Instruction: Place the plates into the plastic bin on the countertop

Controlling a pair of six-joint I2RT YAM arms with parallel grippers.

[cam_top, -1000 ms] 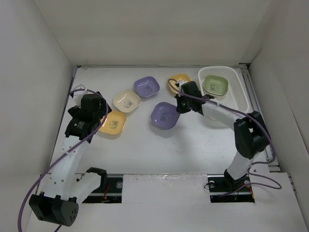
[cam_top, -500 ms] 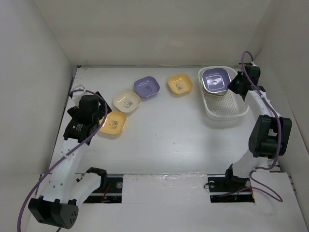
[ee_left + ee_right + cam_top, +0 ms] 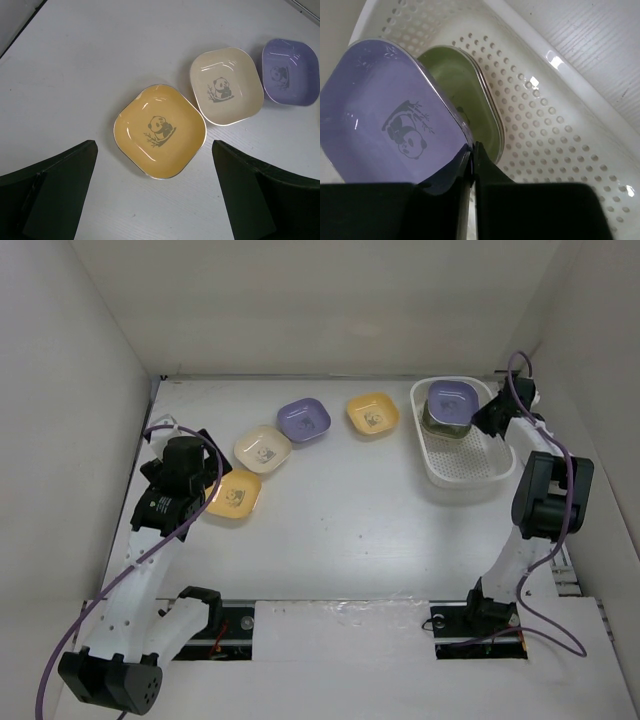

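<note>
My right gripper (image 3: 472, 150) is shut on the rim of a purple plate (image 3: 390, 120) and holds it tilted over a green plate (image 3: 470, 100) that lies in the white plastic bin (image 3: 560, 125). In the top view the held purple plate (image 3: 451, 400) sits over the green one (image 3: 437, 423) at the bin's far end (image 3: 465, 470). On the countertop lie a yellow plate (image 3: 372, 414), another purple plate (image 3: 303, 420), a cream plate (image 3: 263, 449) and a yellow-orange plate (image 3: 233, 493). My left gripper (image 3: 155, 195) is open above the yellow-orange plate (image 3: 160, 130).
White walls bound the countertop (image 3: 330, 520) on the left, back and right. The bin stands against the right wall. The cream plate (image 3: 226, 86) and the purple plate (image 3: 291, 71) lie close together beyond the yellow-orange one.
My right arm carried the purple plate from the table's middle to the bin and lowered it over the green plate. The left arm has barely moved.
</note>
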